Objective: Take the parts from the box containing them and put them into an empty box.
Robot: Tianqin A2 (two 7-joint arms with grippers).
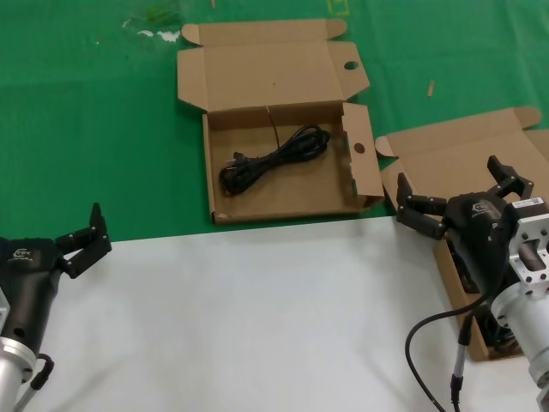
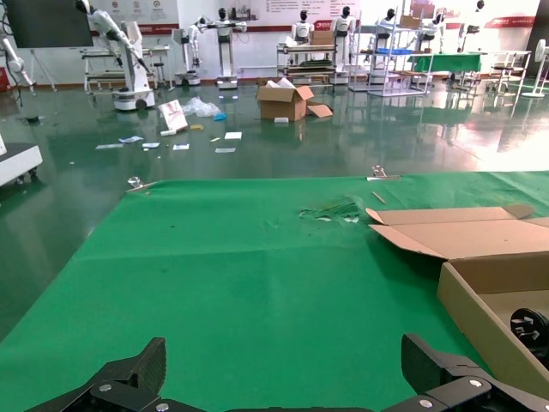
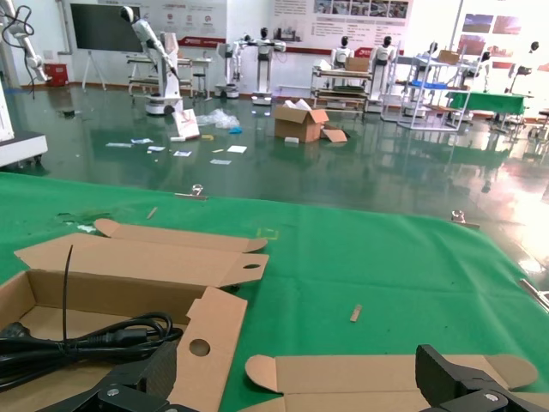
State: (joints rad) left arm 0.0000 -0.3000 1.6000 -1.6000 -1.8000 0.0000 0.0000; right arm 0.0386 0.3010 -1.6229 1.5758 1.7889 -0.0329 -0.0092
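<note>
Right claw, fingers spread and empty, hovers over the plain box at the table's right, one cable lies in the holed box, left claw open, idle.

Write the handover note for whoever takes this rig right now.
Left end effector: open, empty, parked over the white surface at near left.
Right end effector: open, empty, above the plain-flap box at right.
One black cable bundle lies in the round-hole box at centre.
Done: one cable is across.
Left: the arm hides most of the plain-flap box's inside; check for remaining cables and move them over.
</note>
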